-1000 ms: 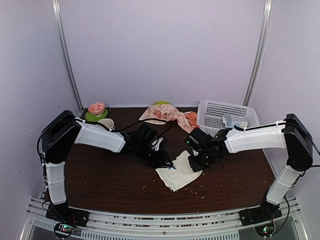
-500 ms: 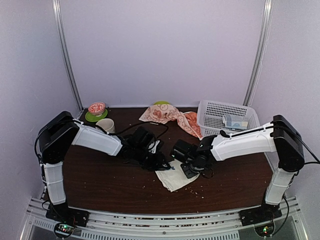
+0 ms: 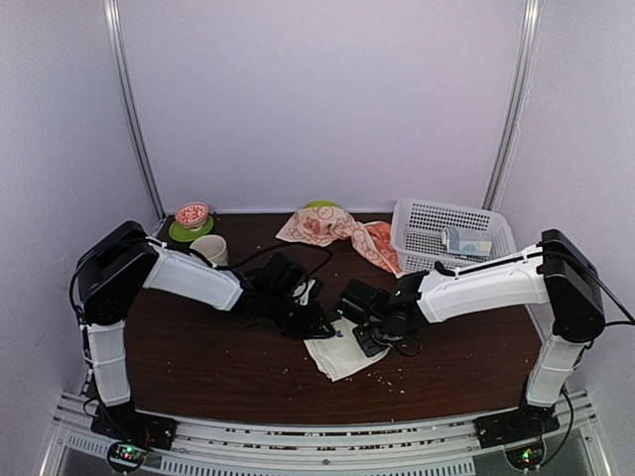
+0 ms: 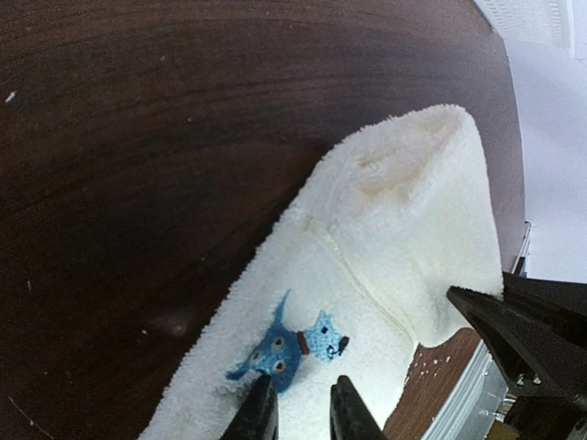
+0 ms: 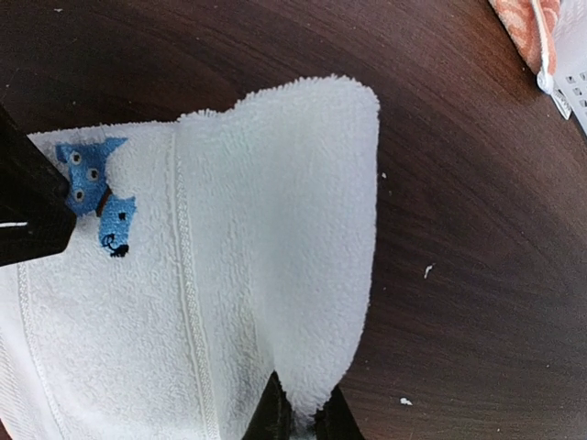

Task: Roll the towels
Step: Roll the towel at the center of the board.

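Change over the last second: the right end effector (image 3: 363, 327) has been travelling leftward across the tabletop (image 3: 198, 347), carrying one edge of the cream towel (image 3: 342, 355) with it. The towel, lying spread wider a second ago, is now showing as a narrower, doubled-over shape near the front centre. The left end effector (image 3: 310, 319) has been holding roughly the same spot at the towel's left corner while its jaws narrow.

Meaning for the task: judged as the first fold or turn of the roll on the cream towel, being started rather than finished. No tight cylinder is forming yet. The printed towel (image 3: 337, 230) is lying crumpled at the back of the tabletop, beside the basket (image 3: 446, 223), well apart from both arms and untouched.

Pose, right: arm is reaching far across to the left, wrist low. In its wrist view the right end effector (image 5: 301, 414) is clenched on the raised fold of the cream towel (image 5: 229, 257), which is standing up as a rounded flap.

Pose, left: arm is stretching rightward, wrist tipped down. The left end effector (image 4: 298, 408) is sitting with jaws close together at the towel (image 4: 394, 229) edge just below the blue embroidered motif (image 4: 289, 348). Whether it is actually pinching cloth I cannot tell.
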Available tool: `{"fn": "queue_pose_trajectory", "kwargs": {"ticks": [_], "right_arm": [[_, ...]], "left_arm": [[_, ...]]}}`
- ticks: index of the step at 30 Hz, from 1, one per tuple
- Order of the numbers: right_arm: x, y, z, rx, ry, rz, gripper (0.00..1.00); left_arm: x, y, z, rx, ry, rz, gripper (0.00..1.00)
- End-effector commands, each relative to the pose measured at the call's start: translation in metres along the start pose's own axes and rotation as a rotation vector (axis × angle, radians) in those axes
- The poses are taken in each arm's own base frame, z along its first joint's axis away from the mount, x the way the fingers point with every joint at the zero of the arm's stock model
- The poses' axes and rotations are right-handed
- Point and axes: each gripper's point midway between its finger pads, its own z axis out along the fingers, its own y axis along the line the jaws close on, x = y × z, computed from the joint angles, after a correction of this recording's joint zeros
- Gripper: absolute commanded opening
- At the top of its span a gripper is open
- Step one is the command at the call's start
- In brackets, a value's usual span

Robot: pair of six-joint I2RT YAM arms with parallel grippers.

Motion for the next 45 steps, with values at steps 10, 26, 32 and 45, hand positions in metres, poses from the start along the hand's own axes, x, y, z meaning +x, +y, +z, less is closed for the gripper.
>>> {"fn": "queue_pose_trajectory", "kwargs": {"ticks": [10,26,32,45], "right_arm": [[-0.017,0.033,-0.018,-0.152,-0.068,-0.023,0.03],[-0.014,0.063,-0.030,-0.340,-0.079,-0.047,0.26],[-0.009,0.074,-0.028,-0.395,-0.064,-0.051,0.31],[0.010,0.079,-0.008,-0.422,-0.009,-0.057,0.37]], "left_arm": [[0.004,0.010,0.007,-0.011,-0.002,-0.003,0.17],[0.005,0.011,0.007,-0.015,0.000,-0.002,0.15],[0.004,0.010,0.003,-0.021,-0.006,0.000,0.15],[0.003,-0.003,-0.030,-0.046,-0.032,0.052,0.24]]}}
